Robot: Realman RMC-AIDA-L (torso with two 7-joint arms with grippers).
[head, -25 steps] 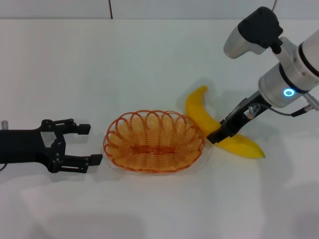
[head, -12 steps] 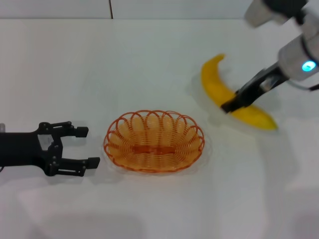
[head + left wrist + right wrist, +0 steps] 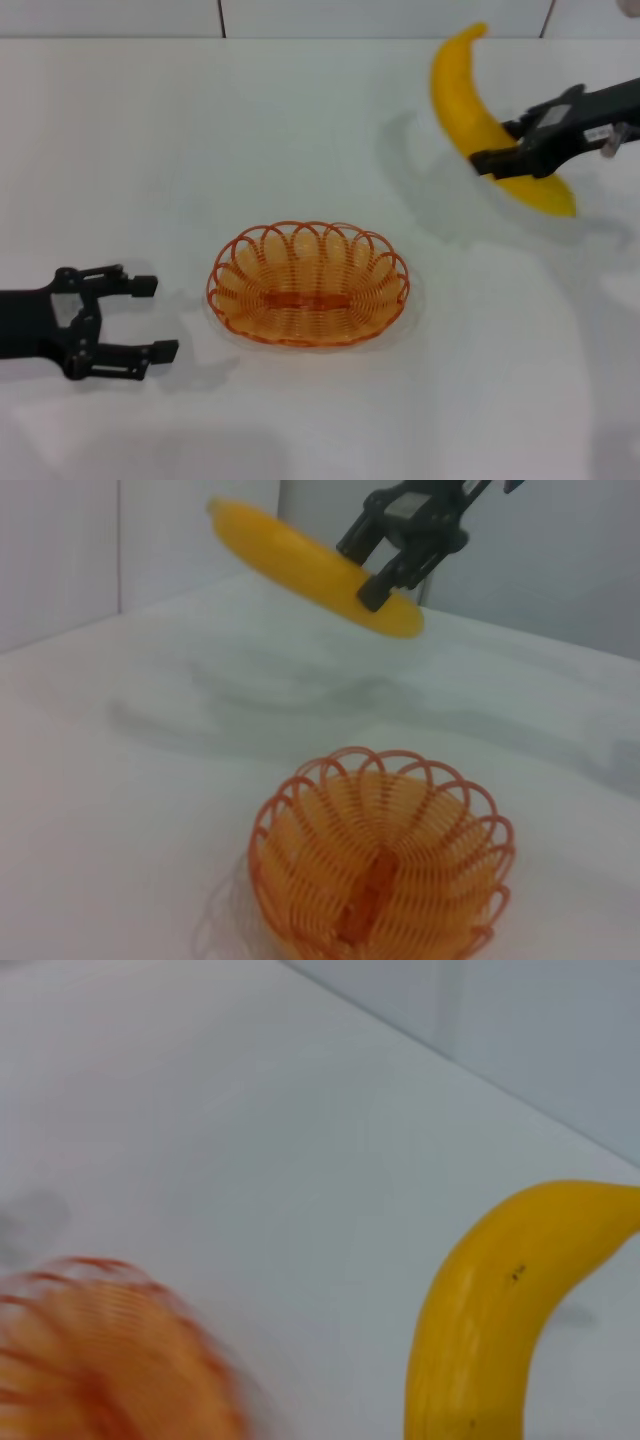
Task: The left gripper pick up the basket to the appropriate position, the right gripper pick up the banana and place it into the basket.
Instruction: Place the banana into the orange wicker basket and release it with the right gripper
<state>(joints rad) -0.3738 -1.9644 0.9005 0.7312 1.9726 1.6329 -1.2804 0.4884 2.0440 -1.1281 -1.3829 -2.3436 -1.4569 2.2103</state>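
Yellow banana (image 3: 470,100) sits clamped in your right gripper (image 3: 490,160), aloft; your left gripper (image 3: 148,318) gapes beside the basket (image 3: 308,284).

Your right claw (image 3: 497,156) holds the banana (image 3: 478,108) up off the table (image 3: 300,130), and nothing stands between it and the basket (image 3: 308,284). The basket's hollow lies bare, open from above. Bare table rings the basket on every side. Your left claw (image 3: 148,318) rests low, fingers spread, beside the basket's left rim but apart from it, so you have a gap there.
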